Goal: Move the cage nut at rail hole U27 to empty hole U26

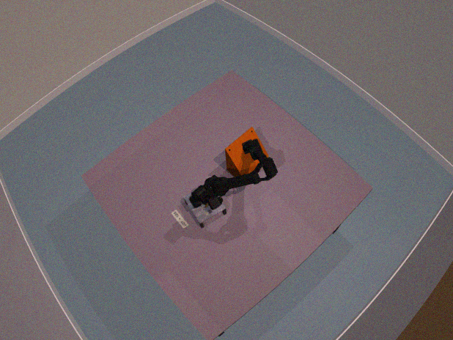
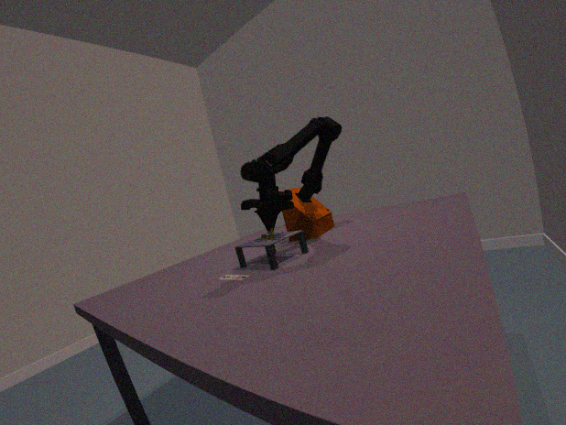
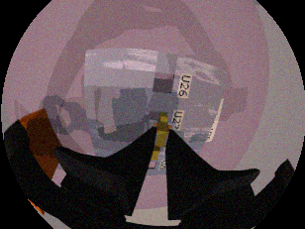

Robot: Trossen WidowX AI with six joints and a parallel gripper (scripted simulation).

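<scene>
The gripper (image 1: 207, 205) (image 2: 270, 230) (image 3: 162, 131) grips the yellow cage nut (image 2: 271, 235) (image 3: 162, 122) beside the U27 label (image 3: 177, 119), whether seated or lifted unclear. At twelve o'clock in the wrist view, hole U26 (image 3: 162, 84) waits empty; the other nut (image 3: 155, 153) sits toward seven. Transfer, clipping, release and retreat remain.

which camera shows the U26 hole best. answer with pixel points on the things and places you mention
The wrist view: the dark square hole U26 (image 3: 162, 84) shows there beside its printed label (image 3: 184, 86). The top view has the arm (image 1: 240, 179) over the plate, and in the exterior view the plate (image 2: 256, 243) is too small and slanted to tell.
</scene>
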